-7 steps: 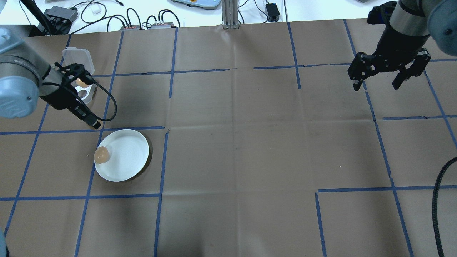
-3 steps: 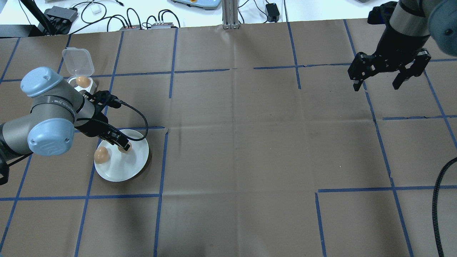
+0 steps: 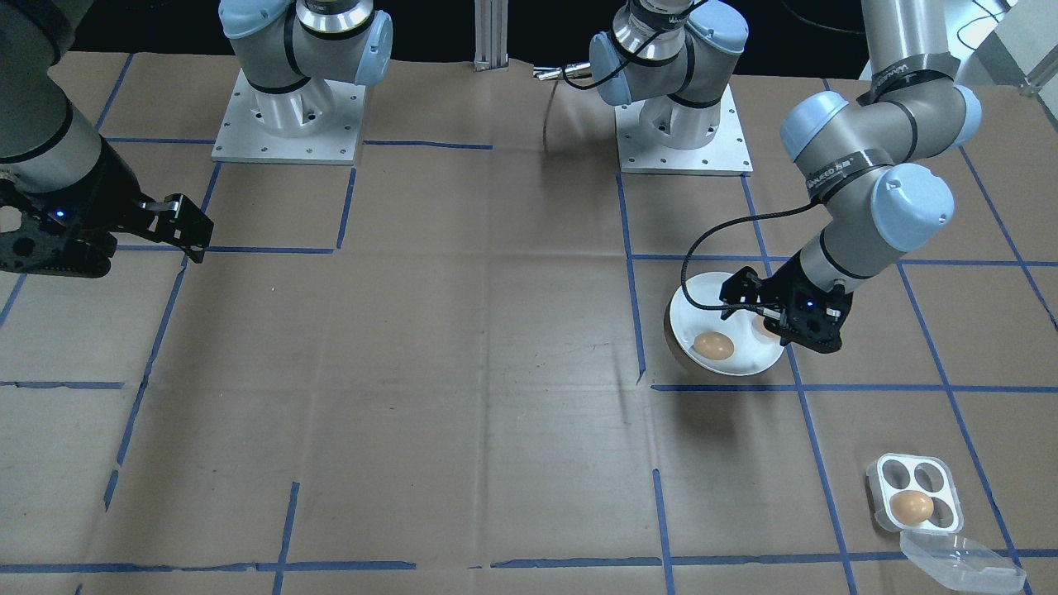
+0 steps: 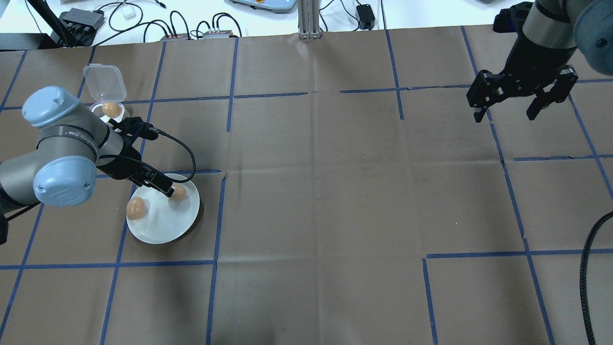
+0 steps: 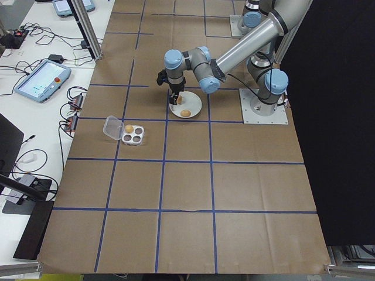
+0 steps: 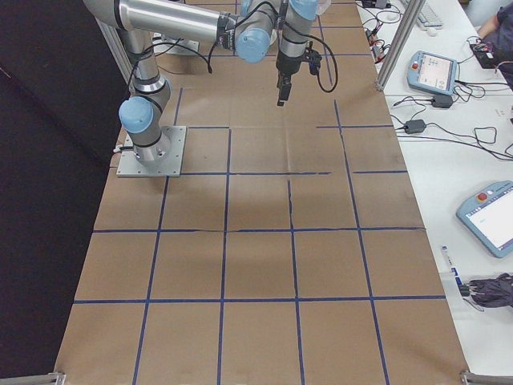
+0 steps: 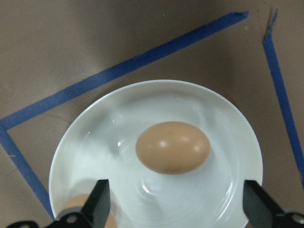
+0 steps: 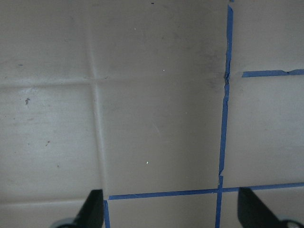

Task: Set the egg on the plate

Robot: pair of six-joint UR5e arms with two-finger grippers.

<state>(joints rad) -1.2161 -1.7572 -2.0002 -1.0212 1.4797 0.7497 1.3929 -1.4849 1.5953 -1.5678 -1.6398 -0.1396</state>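
The table, covered in brown paper with blue tape lines, has wide bare room across its middle and near side. The left arm bends at the elbow and reaches down over the plate, which sits near the table's left end, well in from the edges. The right arm hangs above the far right corner, well apart from everything else.

The left gripper is over the plate's far rim; in the wrist view its fingers stand wide apart with nothing between them. The right gripper is also spread wide and holds nothing.

Two eggs lie on the plate: one egg just beside the left gripper, the other egg at the plate's left rim. A small egg tray with its clear lid open holds a third egg, apart from the plate.
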